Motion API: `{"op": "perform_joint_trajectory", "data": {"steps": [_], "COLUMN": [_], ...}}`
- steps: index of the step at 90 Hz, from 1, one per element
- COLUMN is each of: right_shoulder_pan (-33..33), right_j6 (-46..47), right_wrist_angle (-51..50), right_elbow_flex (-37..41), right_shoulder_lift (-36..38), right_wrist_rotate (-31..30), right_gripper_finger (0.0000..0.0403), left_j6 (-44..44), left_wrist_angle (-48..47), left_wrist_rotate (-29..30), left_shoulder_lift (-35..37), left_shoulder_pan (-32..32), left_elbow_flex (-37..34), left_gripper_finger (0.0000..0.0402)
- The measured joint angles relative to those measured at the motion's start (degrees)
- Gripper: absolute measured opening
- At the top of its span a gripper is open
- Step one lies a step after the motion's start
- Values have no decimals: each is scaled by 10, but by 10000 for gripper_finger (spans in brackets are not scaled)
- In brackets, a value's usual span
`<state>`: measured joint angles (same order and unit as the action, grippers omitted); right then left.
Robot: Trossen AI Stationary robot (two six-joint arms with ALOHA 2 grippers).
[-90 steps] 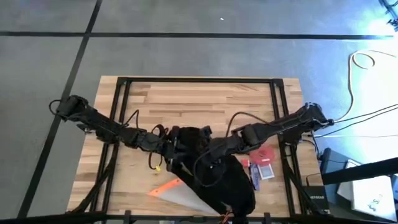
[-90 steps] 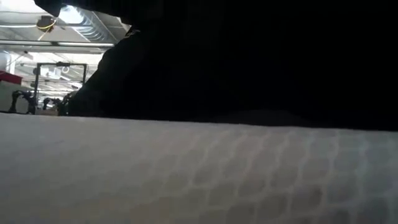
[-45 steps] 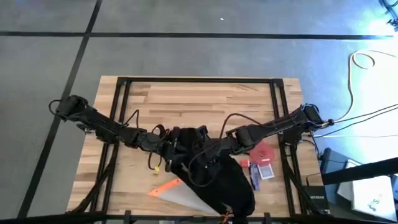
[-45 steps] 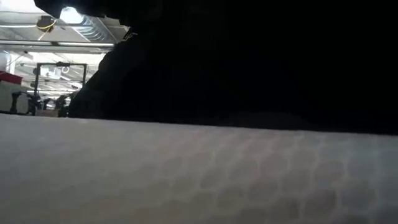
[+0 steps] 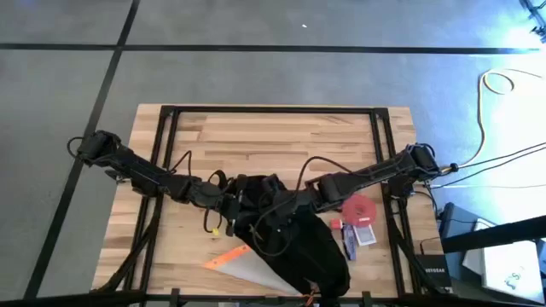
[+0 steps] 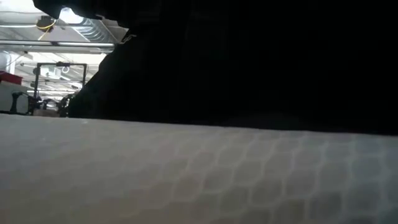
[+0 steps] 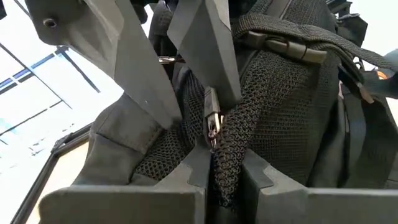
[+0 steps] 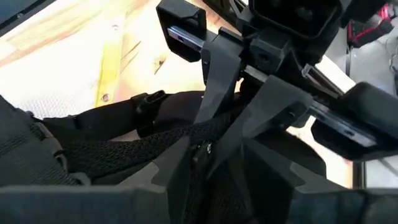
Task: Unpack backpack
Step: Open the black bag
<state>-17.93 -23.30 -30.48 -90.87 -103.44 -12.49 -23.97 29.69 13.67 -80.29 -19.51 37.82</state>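
**High view: both arms meeting over the backpack**

Seen from above: black backpack (image 5: 299,243) at six o'clock on the wooden surface (image 5: 273,141), left gripper (image 5: 241,198) and right gripper (image 5: 273,207) meeting at its twelve o'clock end. Only from the wrists: mesh fabric, straps, a buckle (image 7: 283,45). Left fingers (image 7: 205,56) narrowed, pinching mesh beside a zipper pull (image 7: 212,121). Right fingers (image 8: 217,74) apart around a zipper pull. Low view's upper half mostly blocked by dark fabric.

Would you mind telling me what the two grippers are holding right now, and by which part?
Both are on the backpack at its top: the left gripper grips mesh fabric by a zipper pull, the right gripper has its fingers around a zipper pull.
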Motion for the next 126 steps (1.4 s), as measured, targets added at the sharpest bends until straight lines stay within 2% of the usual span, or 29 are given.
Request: {"op": "perform_joint_trajectory", "data": {"steps": [9,30,41,81,126], "right_shoulder_pan": [0,7,7,8,9], "right_j6": [-11,-12,-12,-27,31], "right_wrist_angle": [2,-20,-22,-32,-38], "right_elbow_flex": [0,-1,-1,-1,-2], "right_shoulder_lift": [-1,-1,-1,-2,8], "right_wrist_rotate": [0,6,6,13,84], "right_gripper_finger": [103,29,8,1,0], "left_j6": [0,3,3,-1,-20], "left_wrist_angle": [0,0,-1,-5,-9], "left_wrist_rotate": [0,4,4,1,-4], "left_shoulder_lift": [0,-1,-1,-1,-1], "left_shoulder_pan": [0,1,1,1,0], "left_elbow_flex": [0,0,0,0,2], "left_gripper_finger": [17,17,17,17,17]}}
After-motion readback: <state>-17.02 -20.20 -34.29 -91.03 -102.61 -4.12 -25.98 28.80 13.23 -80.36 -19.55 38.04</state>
